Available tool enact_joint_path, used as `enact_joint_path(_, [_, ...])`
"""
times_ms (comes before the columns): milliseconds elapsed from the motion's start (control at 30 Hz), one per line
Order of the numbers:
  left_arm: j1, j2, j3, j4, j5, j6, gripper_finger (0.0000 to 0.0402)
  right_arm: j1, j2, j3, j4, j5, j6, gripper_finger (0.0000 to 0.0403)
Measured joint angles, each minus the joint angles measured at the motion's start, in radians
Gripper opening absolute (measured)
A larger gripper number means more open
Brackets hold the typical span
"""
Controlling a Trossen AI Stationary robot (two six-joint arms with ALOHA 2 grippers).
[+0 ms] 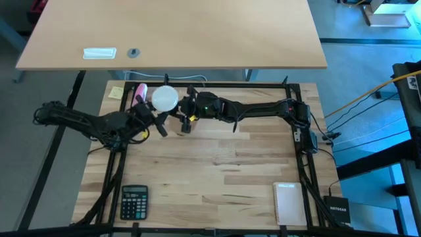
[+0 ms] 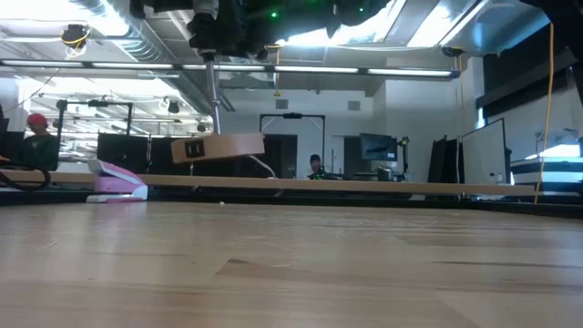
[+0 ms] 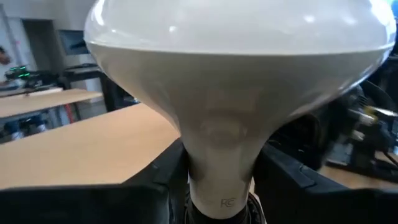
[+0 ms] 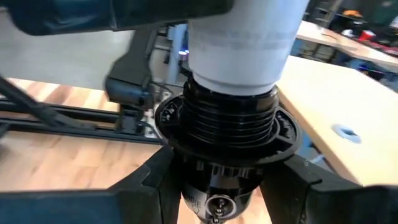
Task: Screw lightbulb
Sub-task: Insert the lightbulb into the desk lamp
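Observation:
The lightbulb [image 1: 164, 99] stands upright above the table's far left, its white globe up and its neck [image 4: 239, 56] entering a black threaded socket [image 4: 227, 118]. My left gripper [image 1: 158, 115] reaches in level from the left and is shut on the bulb. My right gripper [image 1: 181, 109] reaches in from the right and is shut on the socket. Beneath them a round wooden disc [image 2: 219, 146] hangs slightly tilted, clear of the tabletop, with a cord trailing from it. My left gripper pinches the bulb's narrow neck [image 3: 219, 177] just below the globe, one finger [image 3: 158, 180] on each side. It comes in level from the table's left. The bulb stays upright with its globe above the fingers. My right gripper pinches the black socket's lower body [image 4: 214, 190] below the threaded collar, between its two fingers [image 4: 152, 186]. It comes in almost level from the table's right. The socket is lifted clear, its mouth up, with the bulb's neck in it.
A pink stapler [image 1: 139, 95] and a yellow note [image 1: 116, 92] lie at the far left, to the left of the bulb. A calculator [image 1: 134, 201] sits near the front left, a notepad [image 1: 289, 203] at the front right. The middle of the wooden tabletop [image 1: 217, 164] is bare.

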Motion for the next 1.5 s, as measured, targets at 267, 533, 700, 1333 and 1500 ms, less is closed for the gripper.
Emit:
enact_joint_path(267, [-0.072,-0.082,0.001,-0.075,0.185,-0.011,0.0133,0.005,-0.022,0.0,-0.012,-0.315,0.004,0.017])
enact_joint_path(533, [-0.068,-0.08,0.005,-0.152,0.538,-0.095,0.0133,0.022,-0.023,-0.003,-0.031,-0.762,0.046,0.017])
enact_joint_path(700, [-0.048,-0.044,0.004,-0.136,0.719,-0.006,0.0133,0.041,-0.023,-0.003,-0.056,-0.869,0.065,0.017])
enact_joint_path(1333, [-0.009,-0.102,-0.003,-0.2,0.676,0.031,0.0306,0.05,-0.065,0.002,-0.173,-0.516,-0.005,0.017])
enact_joint_path(1500, [-0.009,-0.172,-0.003,-0.276,0.633,-0.044,0.0317,0.036,-0.103,0.002,-0.203,-0.369,-0.024,0.017])
